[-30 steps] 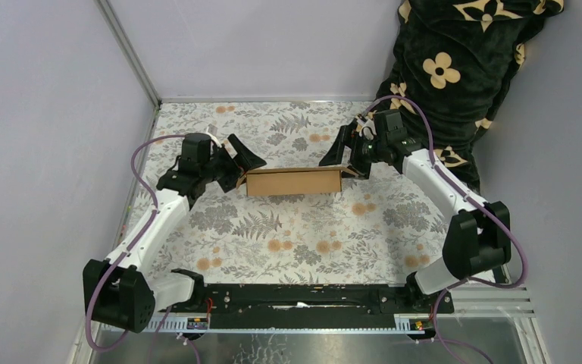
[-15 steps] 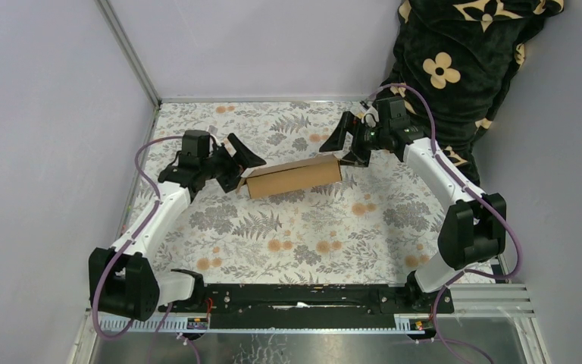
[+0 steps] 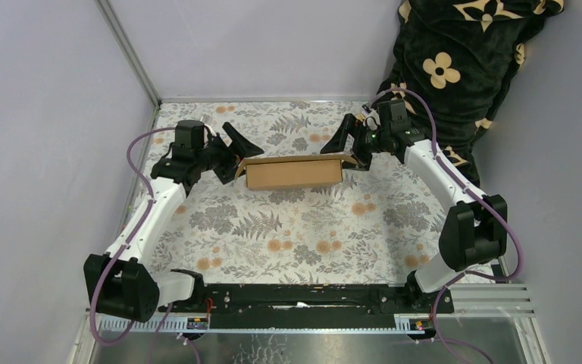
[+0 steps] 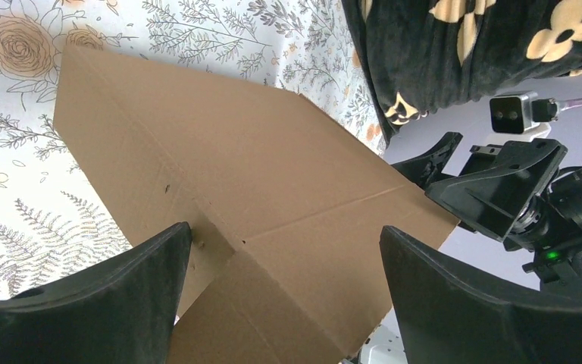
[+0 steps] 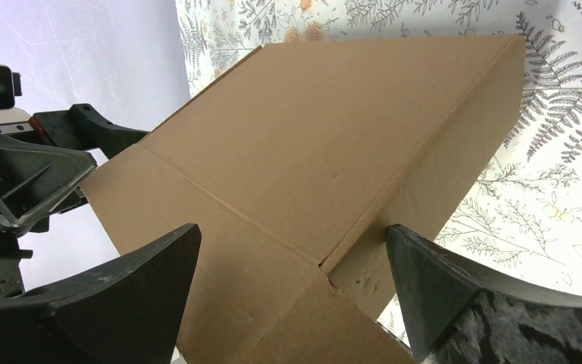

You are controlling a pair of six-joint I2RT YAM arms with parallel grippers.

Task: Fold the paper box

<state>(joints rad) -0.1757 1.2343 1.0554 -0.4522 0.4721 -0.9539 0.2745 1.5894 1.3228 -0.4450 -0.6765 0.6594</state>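
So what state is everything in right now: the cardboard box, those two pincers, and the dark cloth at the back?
paper box: end flaps still open, lying level, one end between the fingers of each pincer.
left pincer: wide open, straddling the box's left end.
right pincer: wide open, straddling the box's right end.
flowered cloth: hanging in loose folds at the far right corner.

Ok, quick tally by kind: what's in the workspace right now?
box: 1
grippers: 2 (left gripper, right gripper)
blanket: 1
floral table cover: 1
Total: 5
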